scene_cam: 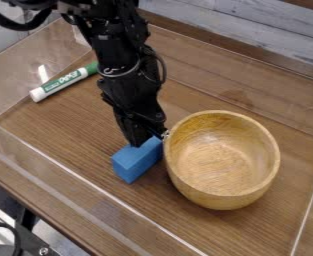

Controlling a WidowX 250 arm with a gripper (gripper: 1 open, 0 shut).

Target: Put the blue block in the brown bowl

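The blue block (132, 163) rests on the wooden table just left of the brown bowl (220, 198), its far end toward the arm. My black gripper (144, 138) points straight down onto that far end, and its fingers are at the block's top corner. The fingertips partly hide the block. The bowl stands upright with nothing inside, its rim almost touching the block and the gripper.
A green-and-white marker (63, 82) lies at the back left of the table. A low clear plastic wall (65, 170) runs along the front-left edge. Bare wood (239, 85) stretches behind the bowl.
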